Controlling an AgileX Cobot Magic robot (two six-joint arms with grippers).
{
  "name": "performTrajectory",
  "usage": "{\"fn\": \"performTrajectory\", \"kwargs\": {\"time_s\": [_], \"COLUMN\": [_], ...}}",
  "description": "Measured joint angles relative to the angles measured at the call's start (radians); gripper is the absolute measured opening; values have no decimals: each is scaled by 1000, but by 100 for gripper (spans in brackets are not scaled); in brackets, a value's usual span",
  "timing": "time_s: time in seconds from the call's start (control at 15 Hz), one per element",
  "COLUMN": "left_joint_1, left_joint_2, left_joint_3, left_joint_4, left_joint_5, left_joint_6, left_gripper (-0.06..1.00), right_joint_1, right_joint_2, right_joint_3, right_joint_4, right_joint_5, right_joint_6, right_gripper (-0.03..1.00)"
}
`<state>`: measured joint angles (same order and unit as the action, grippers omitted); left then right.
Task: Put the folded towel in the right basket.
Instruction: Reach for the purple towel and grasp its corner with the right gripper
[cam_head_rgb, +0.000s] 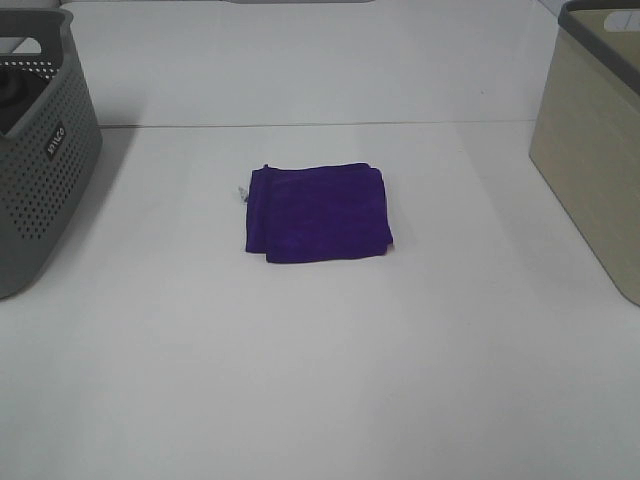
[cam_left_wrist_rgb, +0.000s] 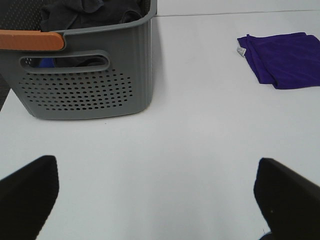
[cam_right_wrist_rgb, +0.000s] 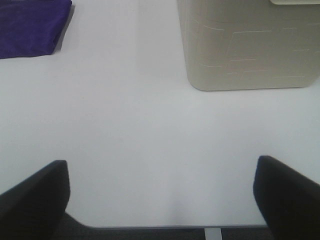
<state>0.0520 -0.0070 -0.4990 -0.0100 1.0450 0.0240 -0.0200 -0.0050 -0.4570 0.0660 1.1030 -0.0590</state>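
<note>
A folded purple towel (cam_head_rgb: 318, 213) lies flat on the white table, near the middle. It also shows in the left wrist view (cam_left_wrist_rgb: 282, 59) and at the edge of the right wrist view (cam_right_wrist_rgb: 31, 26). The beige right basket (cam_head_rgb: 594, 150) stands at the table's right edge and shows in the right wrist view (cam_right_wrist_rgb: 247, 44). Neither gripper shows in the exterior high view. My left gripper (cam_left_wrist_rgb: 157, 195) is open and empty over bare table, far from the towel. My right gripper (cam_right_wrist_rgb: 162, 195) is open and empty near the table's front edge.
A grey perforated basket (cam_head_rgb: 40, 150) with dark cloth inside stands at the left edge; it shows in the left wrist view (cam_left_wrist_rgb: 80, 85) with an orange handle (cam_left_wrist_rgb: 31, 40). The table's front edge (cam_right_wrist_rgb: 165, 226) lies under my right gripper.
</note>
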Motion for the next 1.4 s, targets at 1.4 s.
{"fn": "performTrajectory", "kwargs": {"time_s": [1.4], "left_joint_1": [0], "left_joint_2": [0], "left_joint_3": [0], "left_joint_4": [0], "left_joint_5": [0], "left_joint_6": [0], "left_gripper": [99], "right_joint_1": [0], "right_joint_2": [329], "right_joint_3": [-191], "right_joint_4": [-10], "right_joint_5": [25], "right_joint_6": [1], "right_gripper": [96]}}
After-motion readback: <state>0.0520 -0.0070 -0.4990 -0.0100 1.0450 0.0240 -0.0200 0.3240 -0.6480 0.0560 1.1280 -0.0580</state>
